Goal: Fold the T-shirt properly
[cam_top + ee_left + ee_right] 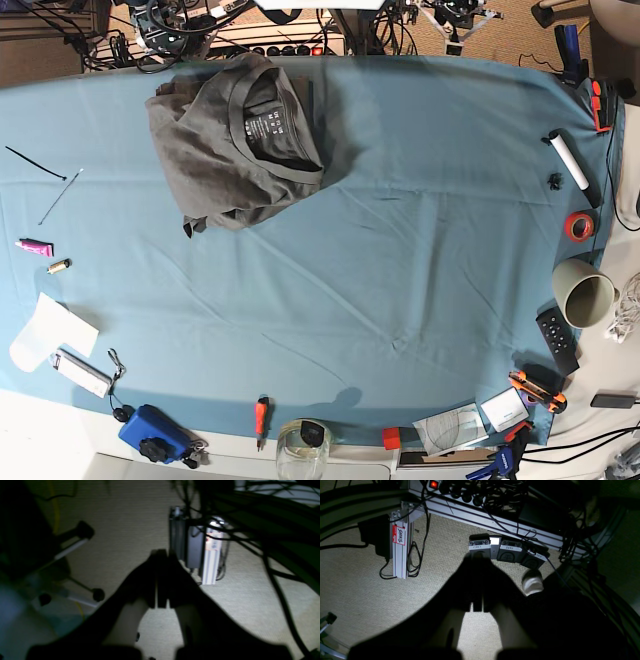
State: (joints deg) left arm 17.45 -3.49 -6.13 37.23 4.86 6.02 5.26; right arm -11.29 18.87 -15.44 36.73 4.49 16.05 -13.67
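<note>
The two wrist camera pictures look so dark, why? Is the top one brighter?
In the left wrist view the closed left gripper is a black silhouette against lit carpet, and everything is blurry. In the right wrist view the right gripper is just as dark, but the background is sharper. The base view is bright and even, showing the T-shirt clearly.

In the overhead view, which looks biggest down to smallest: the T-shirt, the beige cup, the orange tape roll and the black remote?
1. T-shirt, biggest by far.
2. Beige cup.
3. Black remote, longer than the tape roll but narrow, so these two are close.
4. Orange tape roll.
</note>
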